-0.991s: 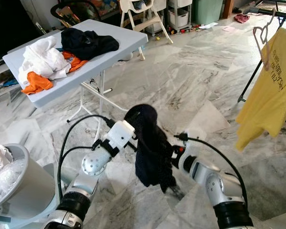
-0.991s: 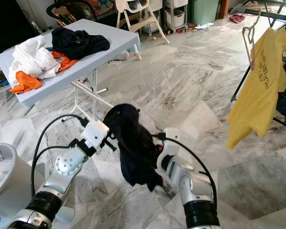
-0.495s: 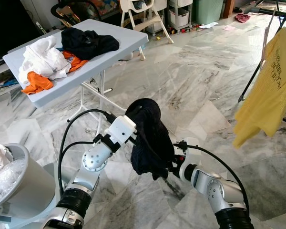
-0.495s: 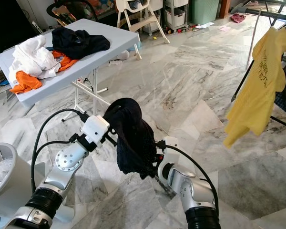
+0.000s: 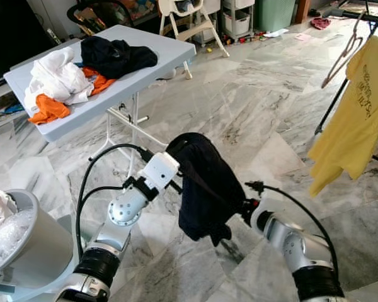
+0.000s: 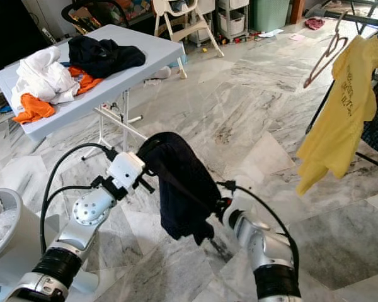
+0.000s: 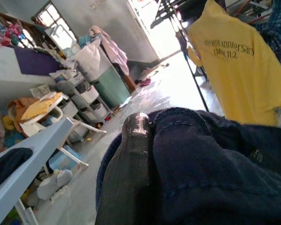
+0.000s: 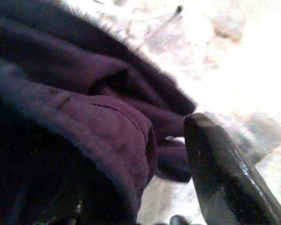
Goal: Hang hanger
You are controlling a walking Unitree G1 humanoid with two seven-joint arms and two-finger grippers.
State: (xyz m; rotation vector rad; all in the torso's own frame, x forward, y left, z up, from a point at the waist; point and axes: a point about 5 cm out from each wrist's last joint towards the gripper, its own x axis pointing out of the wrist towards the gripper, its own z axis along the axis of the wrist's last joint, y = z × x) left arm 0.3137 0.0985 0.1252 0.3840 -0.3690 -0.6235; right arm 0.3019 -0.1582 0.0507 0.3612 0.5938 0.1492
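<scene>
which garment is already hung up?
The yellow T-shirt, hanging on the rack at the robot's right. The dark garment is draped between the grippers; the rest lie piled on the table.

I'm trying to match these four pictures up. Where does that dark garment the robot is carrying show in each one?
Left eye view: the dark garment hangs at centre, between the two arms.
Right eye view: centre, slightly left.
Left wrist view: lower right, beside a black finger.
Right wrist view: left and centre.
Shared landmark: the yellow T-shirt, at right in both eye views.
</scene>
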